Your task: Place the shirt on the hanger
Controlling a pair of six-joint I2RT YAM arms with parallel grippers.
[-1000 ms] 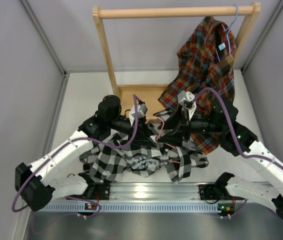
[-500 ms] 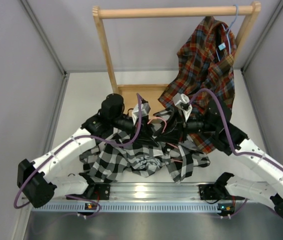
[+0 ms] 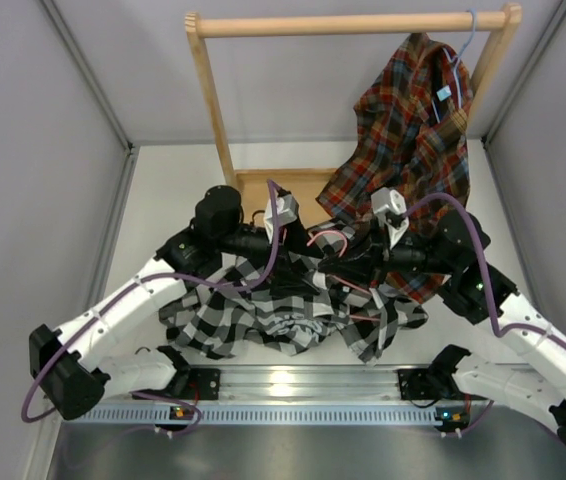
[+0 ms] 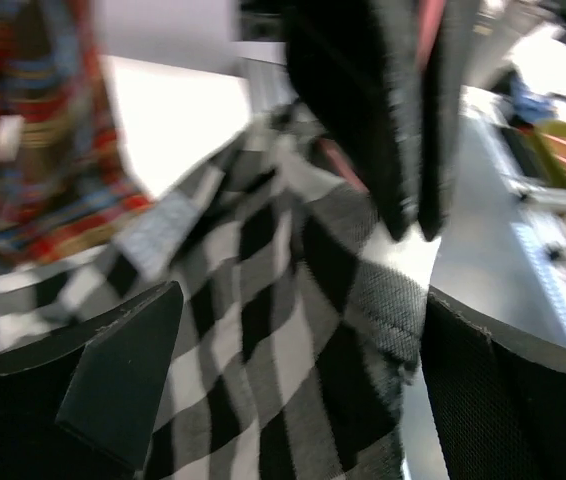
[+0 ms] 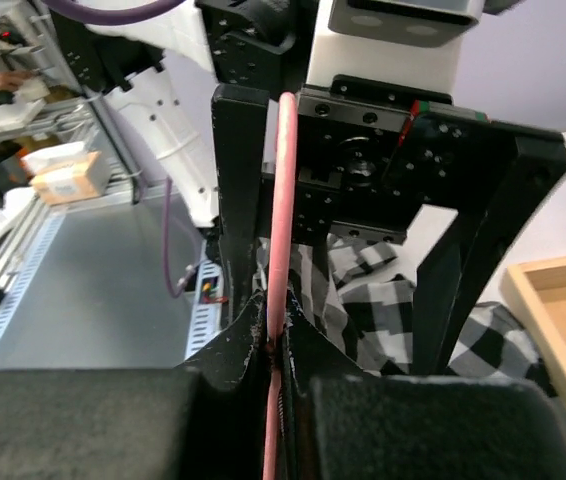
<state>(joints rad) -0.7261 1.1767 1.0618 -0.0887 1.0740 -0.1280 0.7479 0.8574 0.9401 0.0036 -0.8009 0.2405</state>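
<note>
The black-and-white checked shirt (image 3: 263,315) hangs above the table between the two arms. In the right wrist view my right gripper (image 5: 275,340) is shut on the thin pink wire of the hanger (image 5: 282,200), which runs straight up out of its jaws. From above, a loop of the hanger (image 3: 325,238) shows over the shirt beside the right gripper (image 3: 348,265). My left gripper (image 3: 298,262) faces it closely. Its fingers (image 4: 113,385) stand wide apart, and checked shirt (image 4: 283,330) fabric lies loose between them, ungripped.
A wooden rack (image 3: 348,24) stands at the back. A red plaid shirt (image 3: 408,140) hangs from it on a light blue hanger (image 3: 466,40), reaching down to the right arm. The rack's wooden base (image 3: 263,190) sits behind the left gripper. A metal rail (image 3: 293,385) borders the near edge.
My left gripper has gone from shut to wide open. My right gripper has closed onto the pink hanger wire and its wrist has shifted slightly right.
</note>
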